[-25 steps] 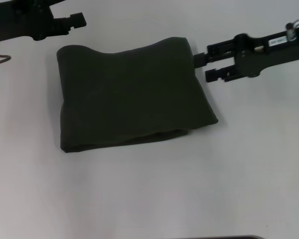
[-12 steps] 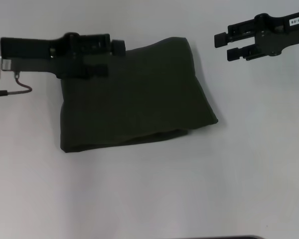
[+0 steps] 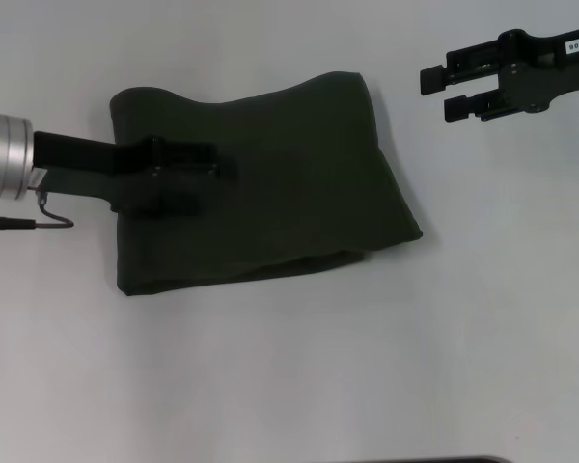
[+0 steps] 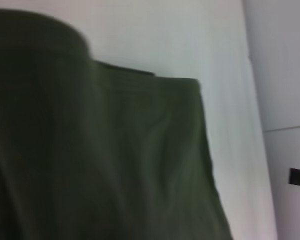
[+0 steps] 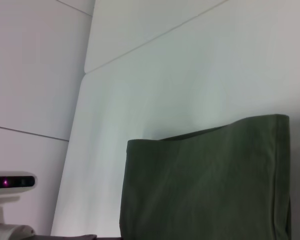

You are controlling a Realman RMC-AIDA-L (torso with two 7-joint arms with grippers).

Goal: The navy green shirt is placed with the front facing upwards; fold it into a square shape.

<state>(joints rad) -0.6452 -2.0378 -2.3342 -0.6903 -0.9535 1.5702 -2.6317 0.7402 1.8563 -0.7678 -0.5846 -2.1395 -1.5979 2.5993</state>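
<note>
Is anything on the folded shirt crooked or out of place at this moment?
Slightly. The navy green shirt is no neat square: its far edge waves and its near right corner juts out. Left gripper is over it; right gripper is clear.

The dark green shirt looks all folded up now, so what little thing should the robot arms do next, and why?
Probably lift the left gripper up and away. The dark olive-green cotton shirt already lies as a compact, roughly square bundle on the white table, and the right gripper, open, is off the cloth beyond its far right corner. Only the left gripper is over the fabric, so clearing it would likely leave the fold undisturbed.
</note>
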